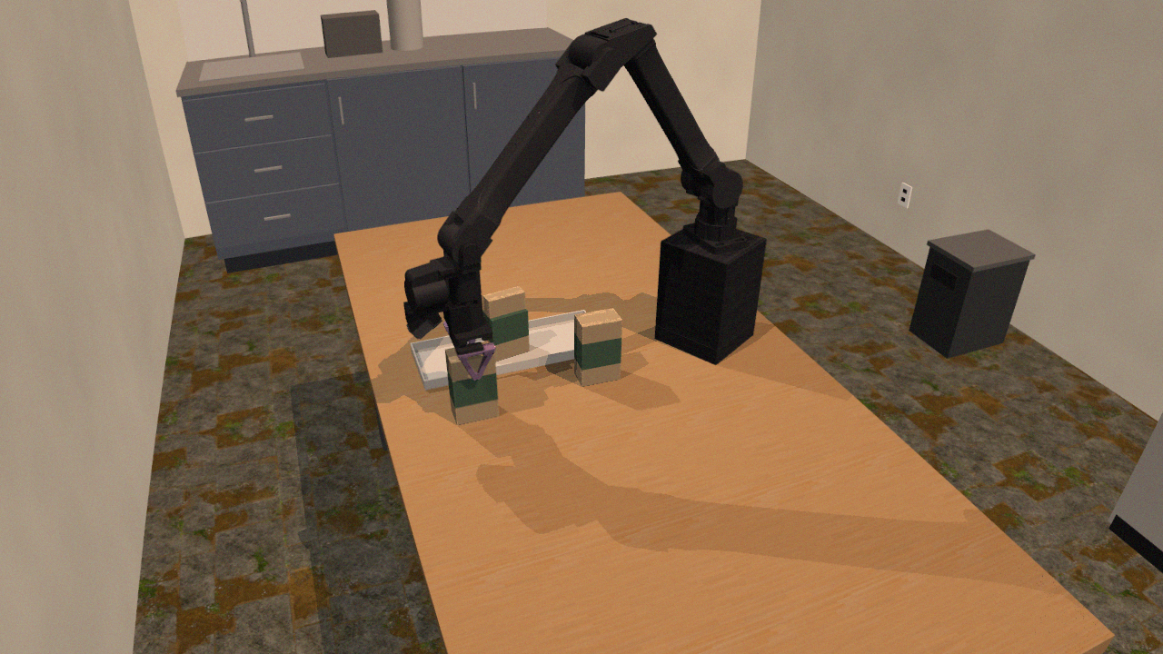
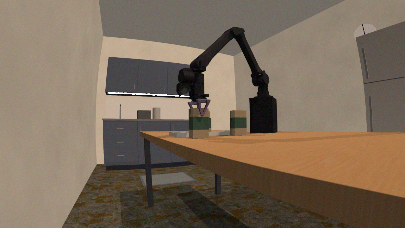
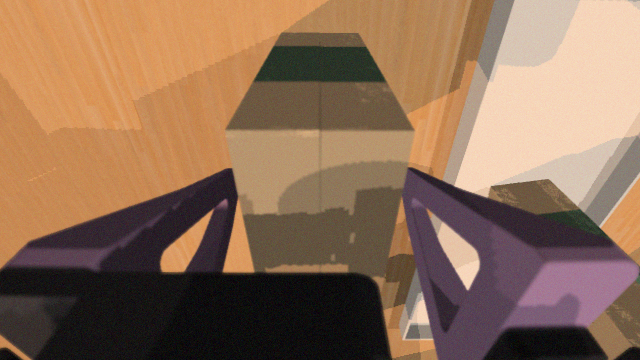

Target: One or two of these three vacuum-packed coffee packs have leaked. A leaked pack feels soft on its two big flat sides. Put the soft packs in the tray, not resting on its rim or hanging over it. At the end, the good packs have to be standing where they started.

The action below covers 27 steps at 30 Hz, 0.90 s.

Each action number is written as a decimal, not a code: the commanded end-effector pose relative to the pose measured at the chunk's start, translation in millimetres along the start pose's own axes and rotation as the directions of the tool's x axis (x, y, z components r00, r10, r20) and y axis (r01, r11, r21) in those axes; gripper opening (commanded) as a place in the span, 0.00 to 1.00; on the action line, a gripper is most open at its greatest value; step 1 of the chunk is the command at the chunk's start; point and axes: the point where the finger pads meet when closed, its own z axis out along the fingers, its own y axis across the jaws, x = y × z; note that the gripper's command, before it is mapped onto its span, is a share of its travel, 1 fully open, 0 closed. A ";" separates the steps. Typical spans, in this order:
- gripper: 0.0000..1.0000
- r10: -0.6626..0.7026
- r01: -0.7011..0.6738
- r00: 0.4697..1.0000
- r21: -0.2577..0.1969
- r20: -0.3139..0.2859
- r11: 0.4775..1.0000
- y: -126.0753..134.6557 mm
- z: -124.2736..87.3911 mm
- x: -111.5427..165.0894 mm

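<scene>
Front pack (image 1: 472,389) stands upright on the desk (image 1: 690,488), just in front of the tray (image 1: 428,366), near the desk's left edge. Tan with a green band. My gripper (image 1: 477,361) is down over its top, one purple finger (image 3: 210,220) on each big flat side. Fingers are apart, nothing clamped. In the wrist view each fingertip sits right at an edge of the pack's top (image 3: 320,165); can't tell if they touch.

Second pack (image 1: 506,321) stands upright behind the first one, at the tray; can't tell if it is inside the tray or just beyond its far wall. From the exterior view it is almost fully hidden behind the front pack (image 2: 198,123).

Third pack (image 1: 597,345) stands upright on the desk, by the tray's right end on the front side, well apart from the gripper, between the front pack and my base (image 1: 709,296).

Tray is white, shallow, long side running across the desk, in the far half of the desk toward the left edge. Base sits at the right edge.
</scene>
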 end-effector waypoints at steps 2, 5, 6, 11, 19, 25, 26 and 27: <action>0.79 0.010 -0.010 0.997 -0.011 0.072 1.000 2.8 -22.9 -26.9; 0.79 0.010 -0.010 0.999 -0.007 0.048 1.000 1.9 -12.9 -21.2; 0.79 0.010 -0.010 0.999 -0.007 0.047 1.000 1.9 -12.3 -21.1; 0.79 0.010 -0.010 0.999 -0.007 0.047 1.000 1.9 -12.2 -21.1; 0.79 0.010 -0.010 0.999 -0.007 0.047 1.000 1.9 -12.2 -21.1; 0.79 0.010 -0.010 0.999 -0.007 0.047 1.000 1.9 -12.2 -21.1; 0.79 0.010 -0.010 0.999 -0.007 0.047 1.000 1.9 -12.2 -21.1; 0.79 0.010 -0.010 0.999 -0.007 0.047 1.000 1.9 -12.2 -21.1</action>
